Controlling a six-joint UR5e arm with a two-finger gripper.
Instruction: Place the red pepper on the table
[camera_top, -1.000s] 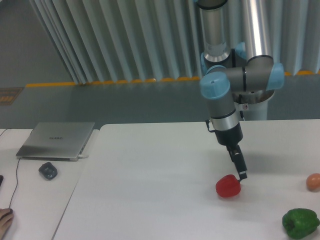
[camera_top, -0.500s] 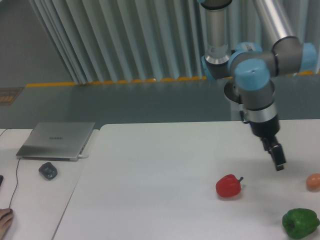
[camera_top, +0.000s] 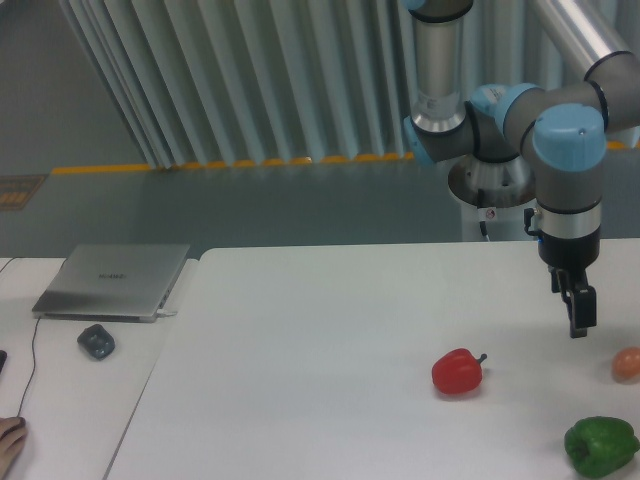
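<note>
Red pepper (camera_top: 457, 372) is the thing that matters, though the biggest item in view is the white counter (camera_top: 300, 350) carrying it. The pepper sits on the counter's right half, resting on its side with the short dark stem pointing right, free of any contact, so by the look of it the placing is done.

Next in size is the arm. It comes down from the upper right, the grey forearm and blue-capped wrist stacked nearly vertical above the right edge of the counter, so the tool points straight down. The end effector (camera_top: 579, 312) hangs above the surface, up and to the right of the red pepper and well apart from it, closer to the small orange-pink fruit (camera_top: 627, 363) at the frame's edge. It carries nothing; from this angle the fingers read as one dark bar, so I cannot tell whether they are spread or together.

Handling, as a judgement: the pepper looks light, hollow and fairly firm, with a glossy skin that could slip under hard narrow fingers. Its lobed, rounded body may rock or roll when nudged. A hold across the widest part of the body would be surer than the stem, with modest squeeze to avoid bruising.

A green pepper (camera_top: 601, 445) lies at lower right, and a laptop (camera_top: 113, 281) and dark mouse (camera_top: 96, 341) sit on the side desk at left.
</note>
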